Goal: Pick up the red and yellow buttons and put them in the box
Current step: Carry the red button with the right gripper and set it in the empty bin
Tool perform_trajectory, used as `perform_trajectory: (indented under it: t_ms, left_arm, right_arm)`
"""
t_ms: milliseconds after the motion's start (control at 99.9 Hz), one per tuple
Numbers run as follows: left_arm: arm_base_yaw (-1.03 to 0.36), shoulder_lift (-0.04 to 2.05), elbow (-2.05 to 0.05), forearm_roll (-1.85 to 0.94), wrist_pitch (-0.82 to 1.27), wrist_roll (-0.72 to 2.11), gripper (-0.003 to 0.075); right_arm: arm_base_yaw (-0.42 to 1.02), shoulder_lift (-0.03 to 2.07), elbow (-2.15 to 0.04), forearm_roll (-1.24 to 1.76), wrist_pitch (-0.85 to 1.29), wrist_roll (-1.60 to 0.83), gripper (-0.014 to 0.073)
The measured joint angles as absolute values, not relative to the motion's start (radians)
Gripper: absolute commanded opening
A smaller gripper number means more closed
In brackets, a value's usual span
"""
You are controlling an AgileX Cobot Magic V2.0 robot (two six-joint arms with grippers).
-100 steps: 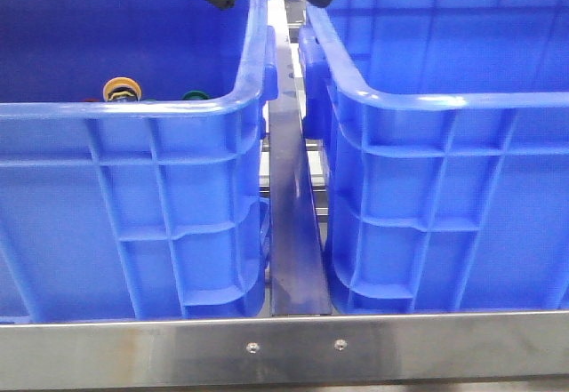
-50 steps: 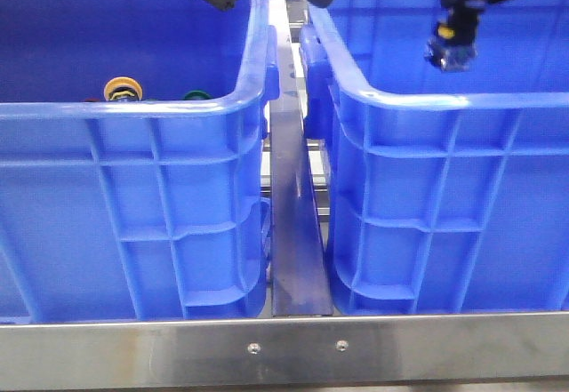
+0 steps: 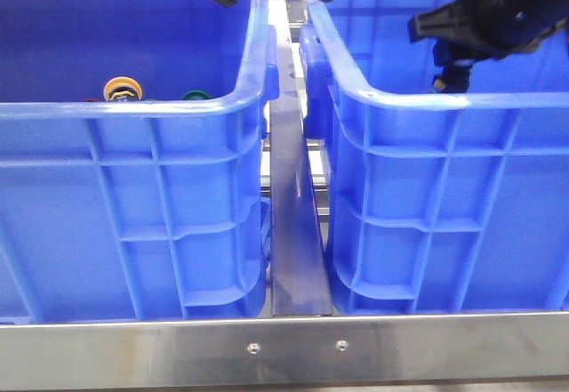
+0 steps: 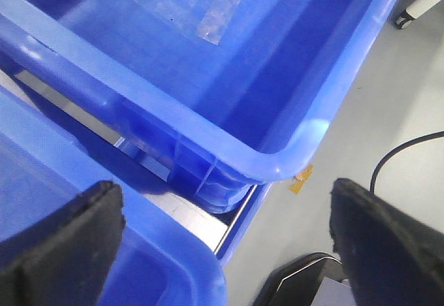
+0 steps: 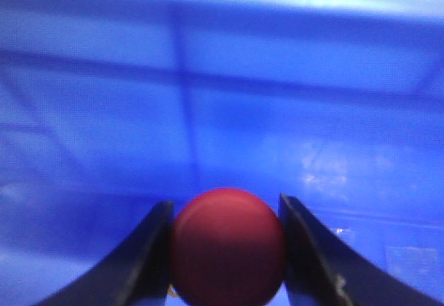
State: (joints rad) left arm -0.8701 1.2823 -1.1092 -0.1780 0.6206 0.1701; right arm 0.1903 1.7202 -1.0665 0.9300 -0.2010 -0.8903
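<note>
Holding the red button (image 5: 227,247) by its smooth hard cap in my clamped right hand (image 5: 225,250), I judge it light but slippery, while my left hand (image 4: 229,243) hangs wide apart.

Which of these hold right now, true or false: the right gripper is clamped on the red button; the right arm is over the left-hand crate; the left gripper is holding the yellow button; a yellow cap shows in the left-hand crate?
1. The right gripper is clamped on the red button. True: both fingers press the red cap's sides.
2. The right arm is over the left crate. False: it hangs above the right crate.
3. The left gripper holds the yellow button. False: its fingers stand wide apart with nothing between them.
4. A yellow cap shows in the left crate. True: it peeks over the near rim, beside a green-capped button.
</note>
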Motion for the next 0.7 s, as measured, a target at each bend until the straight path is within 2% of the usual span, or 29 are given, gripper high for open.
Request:
perform_trajectory:
  t_ms: [290,360,531,701]
  left_arm:
    - [-0.87,1.282,-1.109,-0.178,0.617,0.17,0.0564]
    - [-0.87,1.282,-1.109,-0.179,0.614,0.17,0.0564]
    - [-0.87,1.282,-1.109,-0.181,0.604,0.17,0.0564]
    - [-0.87,1.282,-1.109,-0.181,0.598,0.17,0.0564]
  right_arm:
    - [0.19,1.783,-1.088,0.934,-0.209,-0.89,0.0248]
    - [0.19,1.783,-1.088,0.934,-0.211,-0.89,0.0302]
    - [0.19,1.787,-1.088,0.935,-0.209,-0.89,0.0531]
    - [0.19,1.79,-1.088,0.938,-0.207,-0.89,0.0561]
